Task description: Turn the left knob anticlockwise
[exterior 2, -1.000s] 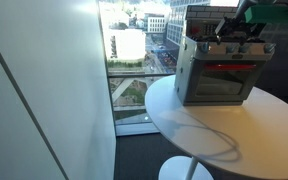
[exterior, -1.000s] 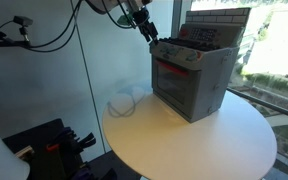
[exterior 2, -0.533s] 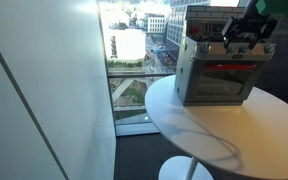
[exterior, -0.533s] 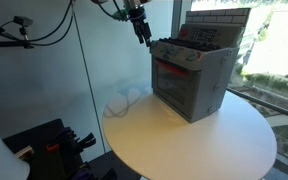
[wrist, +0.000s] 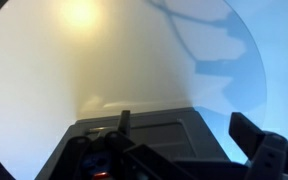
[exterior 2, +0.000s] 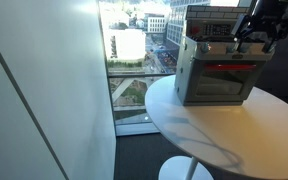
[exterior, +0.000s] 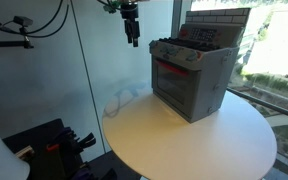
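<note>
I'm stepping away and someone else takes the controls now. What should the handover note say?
Gripper: open, empty, in the air beside the toy oven, touching nothing.
Toy oven: upright on the round table, knob panel along its top front.
Done: unclear; knobs too small to read.
Left: check the left knob, turn it anticlockwise if needed.

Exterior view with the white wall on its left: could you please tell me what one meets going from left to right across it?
White wall → window → toy oven → gripper. The table is left out, since it spans much of the width.
</note>
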`<state>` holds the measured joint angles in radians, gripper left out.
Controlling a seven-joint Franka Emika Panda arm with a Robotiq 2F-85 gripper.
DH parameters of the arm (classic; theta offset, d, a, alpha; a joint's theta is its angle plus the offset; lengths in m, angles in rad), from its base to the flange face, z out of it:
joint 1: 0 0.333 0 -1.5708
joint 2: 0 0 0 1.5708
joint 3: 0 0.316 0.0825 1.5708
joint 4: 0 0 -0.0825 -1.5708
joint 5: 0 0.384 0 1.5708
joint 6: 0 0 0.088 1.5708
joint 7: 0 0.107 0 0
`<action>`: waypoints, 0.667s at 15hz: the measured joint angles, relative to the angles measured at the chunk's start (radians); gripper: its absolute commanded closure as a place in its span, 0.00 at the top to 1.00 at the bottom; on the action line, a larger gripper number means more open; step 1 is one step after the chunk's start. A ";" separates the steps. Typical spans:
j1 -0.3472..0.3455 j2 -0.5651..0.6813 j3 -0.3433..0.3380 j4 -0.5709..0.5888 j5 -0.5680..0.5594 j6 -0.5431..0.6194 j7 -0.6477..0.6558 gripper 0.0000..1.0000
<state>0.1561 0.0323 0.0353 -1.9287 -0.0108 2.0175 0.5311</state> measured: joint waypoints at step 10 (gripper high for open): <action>-0.016 -0.108 0.009 -0.013 0.040 -0.223 0.003 1.00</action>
<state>0.1398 -0.0757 0.0440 -1.9416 0.0290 1.7945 0.5337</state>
